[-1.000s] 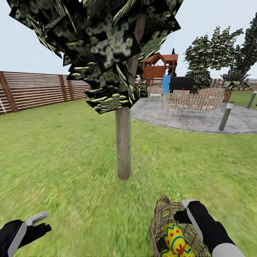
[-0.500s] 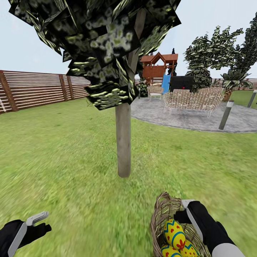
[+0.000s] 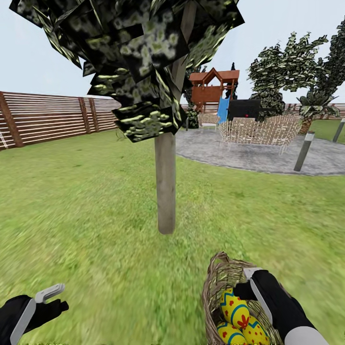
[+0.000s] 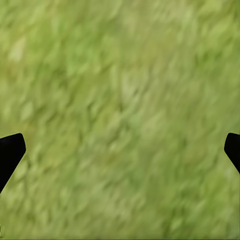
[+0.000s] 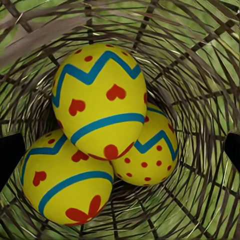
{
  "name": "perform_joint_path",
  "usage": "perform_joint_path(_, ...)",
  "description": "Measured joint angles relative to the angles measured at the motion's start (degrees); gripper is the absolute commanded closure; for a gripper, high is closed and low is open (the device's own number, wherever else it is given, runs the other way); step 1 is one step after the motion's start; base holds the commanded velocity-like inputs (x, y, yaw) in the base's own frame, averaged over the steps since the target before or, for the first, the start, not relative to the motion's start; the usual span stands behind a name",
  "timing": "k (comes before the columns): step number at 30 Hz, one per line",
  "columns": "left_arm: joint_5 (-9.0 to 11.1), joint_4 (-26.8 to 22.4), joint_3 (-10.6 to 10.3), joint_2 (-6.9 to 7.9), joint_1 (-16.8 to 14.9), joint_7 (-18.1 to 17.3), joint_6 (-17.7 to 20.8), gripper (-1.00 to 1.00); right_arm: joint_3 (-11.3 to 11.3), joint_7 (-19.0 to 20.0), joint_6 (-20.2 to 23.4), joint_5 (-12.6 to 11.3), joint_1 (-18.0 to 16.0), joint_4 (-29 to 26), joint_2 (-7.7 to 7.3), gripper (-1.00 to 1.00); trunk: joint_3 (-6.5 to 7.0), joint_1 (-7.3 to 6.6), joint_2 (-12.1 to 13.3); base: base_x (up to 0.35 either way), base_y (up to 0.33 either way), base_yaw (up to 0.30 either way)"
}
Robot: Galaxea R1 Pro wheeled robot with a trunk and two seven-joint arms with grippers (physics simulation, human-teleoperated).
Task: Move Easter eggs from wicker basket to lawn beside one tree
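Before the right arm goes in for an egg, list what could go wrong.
1. The three eggs are piled together in the basket; lifting the top one may roll the other two.
2. The right gripper sits at the basket's rim and could snag the loose weave or tip it.
3. The tree stands some way ahead, so an egg could slip during the carry.

wicker basket point(image 3: 225, 282) seemingly higher, third egg point(image 3: 229, 333) showing

Three eggs point(image 5: 100, 107) lie in the basket point(image 3: 218, 282), tree point(image 3: 166, 187) beyond it.
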Motion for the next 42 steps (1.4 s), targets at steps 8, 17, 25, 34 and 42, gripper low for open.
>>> perform_joint_path(8, 0.0, 0.0, 0.0, 0.04, 0.0, 0.0, 0.0, -1.00, 0.1, 0.0, 0.0, 0.0, 0.0, 0.0, 0.08, -1.00, -1.77, 0.21, -0.1, 0.000, 0.000, 0.000)
perform_joint_path(17, 0.0, 0.0, 0.0, 0.00, 0.0, 0.0, 0.0, -1.00, 0.1, 0.0, 0.0, 0.0, 0.0, 0.1, 0.17, -1.00, -3.77, 0.44, -0.2, 0.000, 0.000, 0.000)
perform_joint_path(25, 0.0, -0.1, 0.0, -0.02, 0.0, 0.0, 0.0, -1.00, 0.2, 0.0, -0.1, 0.0, 0.0, 0.4, 0.41, -1.00, -5.54, 0.64, -0.3, 0.000, 0.000, 0.000)
perform_joint_path(34, 0.0, -0.1, -0.1, -0.07, 0.0, 0.0, 0.0, -1.00, 0.2, -0.1, -0.2, 0.0, 0.0, 0.5, 0.53, -1.00, -6.66, 0.77, -0.4, 0.000, 0.000, 0.000)
perform_joint_path(42, 0.0, -0.1, 0.0, -0.02, 0.0, 0.0, 0.1, -1.00, 0.1, -0.1, -0.3, 0.0, 0.0, 0.4, 0.50, -1.00, -6.66, 0.74, -0.4, 0.098, 0.000, 0.000)
